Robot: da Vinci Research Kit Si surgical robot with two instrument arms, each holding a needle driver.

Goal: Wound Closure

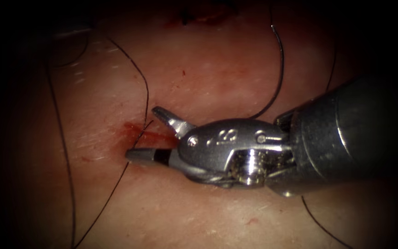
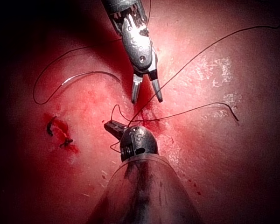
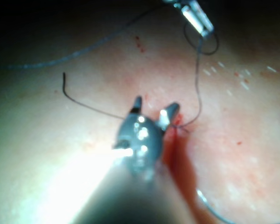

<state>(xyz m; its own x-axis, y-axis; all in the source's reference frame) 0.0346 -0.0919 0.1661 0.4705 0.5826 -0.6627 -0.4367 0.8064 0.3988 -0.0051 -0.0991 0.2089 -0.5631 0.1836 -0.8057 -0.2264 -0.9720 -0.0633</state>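
Pointing toward the endoscope view's left, the right tool [image 1: 141, 132] lies with its long axis nearly level across the tissue [image 1: 208, 69]. Its claw is spread wide and holds nothing. The two slim metal jaws, one with a dark band, straddle the small red cut [image 1: 155, 137], and the lower one lies close to the surface.

Dark thin thread [image 1: 63, 147] crosses between the jaw tips unclamped and trails in loose loops over the pale, glistening tissue. Red fluid [image 1: 130, 127] stains the skin around the cut.

The curved needle [image 1: 280, 60] lies free on the tissue, right of the cut and behind the tool, with its arc running up and down. In the left wrist view it shows as a pale arc [image 2: 91, 73] beside the right tool [image 2: 147, 99].

The left tool [image 2: 113, 126] sits near the cut in that view; what it holds cannot be told.
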